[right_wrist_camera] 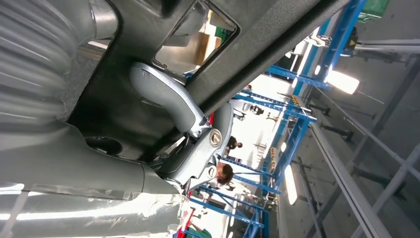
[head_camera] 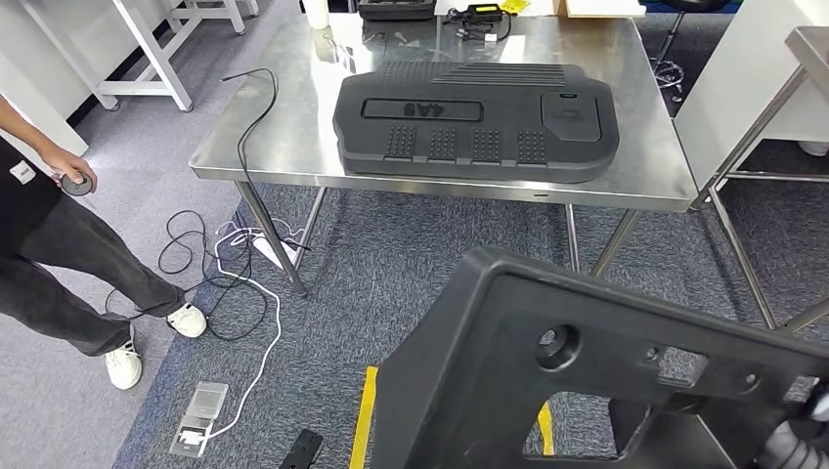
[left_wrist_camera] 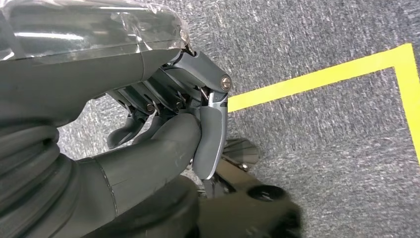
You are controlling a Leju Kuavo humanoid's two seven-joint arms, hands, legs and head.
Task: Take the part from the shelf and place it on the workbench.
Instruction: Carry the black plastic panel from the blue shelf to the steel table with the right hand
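Note:
A large black plastic part (head_camera: 547, 371) with holes and cut-outs hangs low in front of me, tilted over the carpet short of the workbench. My right hand (right_wrist_camera: 188, 124) grips it, its fingers closed on the edge of the part. The ribbed wrist of that arm (head_camera: 797, 440) peeks out under the part's right end. The steel workbench (head_camera: 293, 127) stands ahead and carries another black moulded cover (head_camera: 474, 122). My left hand (left_wrist_camera: 188, 114) hangs above the carpet with its fingers curled in and nothing in them.
A person (head_camera: 39, 225) stands at the left holding a small round object (head_camera: 76, 182). Cables (head_camera: 235, 283) trail from the bench across the floor to a floor socket (head_camera: 200, 415). Yellow tape (head_camera: 364, 410) marks the carpet. A second steel table (head_camera: 811, 49) stands at the right.

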